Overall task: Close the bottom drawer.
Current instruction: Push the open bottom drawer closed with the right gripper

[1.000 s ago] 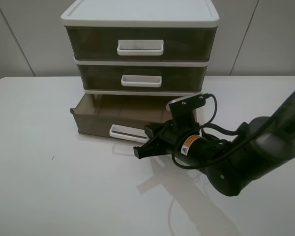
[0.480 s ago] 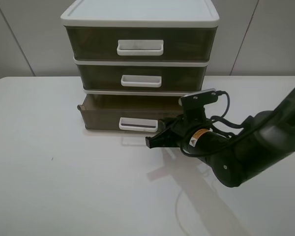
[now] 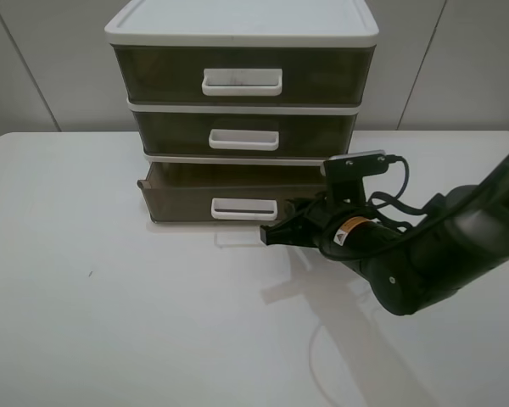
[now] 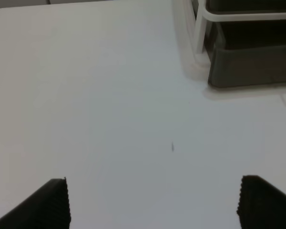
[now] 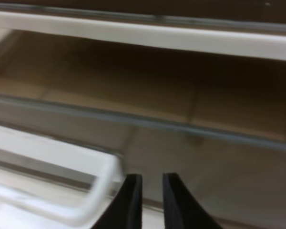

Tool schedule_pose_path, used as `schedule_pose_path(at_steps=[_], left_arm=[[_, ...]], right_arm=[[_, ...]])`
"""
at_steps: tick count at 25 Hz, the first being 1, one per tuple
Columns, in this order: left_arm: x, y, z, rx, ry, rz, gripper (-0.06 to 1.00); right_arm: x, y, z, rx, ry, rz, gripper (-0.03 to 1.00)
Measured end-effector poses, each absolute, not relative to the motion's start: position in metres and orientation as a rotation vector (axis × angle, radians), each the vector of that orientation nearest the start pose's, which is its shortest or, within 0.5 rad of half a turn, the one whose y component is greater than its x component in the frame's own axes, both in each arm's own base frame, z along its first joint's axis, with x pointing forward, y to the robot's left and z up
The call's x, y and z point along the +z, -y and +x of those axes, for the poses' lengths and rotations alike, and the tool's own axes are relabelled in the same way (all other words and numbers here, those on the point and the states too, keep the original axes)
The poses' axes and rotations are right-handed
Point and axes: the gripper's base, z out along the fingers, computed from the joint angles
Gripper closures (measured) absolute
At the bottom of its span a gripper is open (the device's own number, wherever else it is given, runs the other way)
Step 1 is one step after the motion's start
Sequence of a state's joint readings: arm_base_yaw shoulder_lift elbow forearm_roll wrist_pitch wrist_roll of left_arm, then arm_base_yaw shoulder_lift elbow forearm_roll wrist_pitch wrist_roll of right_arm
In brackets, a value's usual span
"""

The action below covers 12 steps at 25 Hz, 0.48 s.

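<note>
The bottom drawer, smoky brown with a white loop handle, sticks out a little from the three-drawer cabinet. My right gripper is at the drawer's front, just right of the handle, with its fingers nearly together and nothing between them. In the right wrist view the black fingertips are up against the drawer front beside the handle. My left gripper is open and empty over the bare table, with the drawer's corner far off. It is out of the exterior view.
The top drawer and middle drawer are shut. The cabinet stands at the back of the white table. A grey wall is behind it. My right arm and its cable lie over the table's right side.
The bottom drawer has slid back into the cabinet, from well out to slightly out. My right gripper has moved toward the cabinet with it, staying at its front.
</note>
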<state>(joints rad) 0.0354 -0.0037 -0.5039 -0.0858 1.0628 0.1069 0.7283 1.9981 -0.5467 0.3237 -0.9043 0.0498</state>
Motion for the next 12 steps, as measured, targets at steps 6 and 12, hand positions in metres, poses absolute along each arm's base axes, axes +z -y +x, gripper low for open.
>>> schedule_pose_path(at_steps=[6, 12], left_arm=[[0.278, 0.007, -0.006, -0.013, -2.034, 0.077, 0.23], [0.278, 0.007, -0.006, -0.013, -2.034, 0.077, 0.23]], right_arm=[[0.109, -0.203, 0.227, 0.45, -1.997, -0.428, 0.95], [0.112, -0.221, 0.225, 0.492, -1.993, -0.51, 0.95]])
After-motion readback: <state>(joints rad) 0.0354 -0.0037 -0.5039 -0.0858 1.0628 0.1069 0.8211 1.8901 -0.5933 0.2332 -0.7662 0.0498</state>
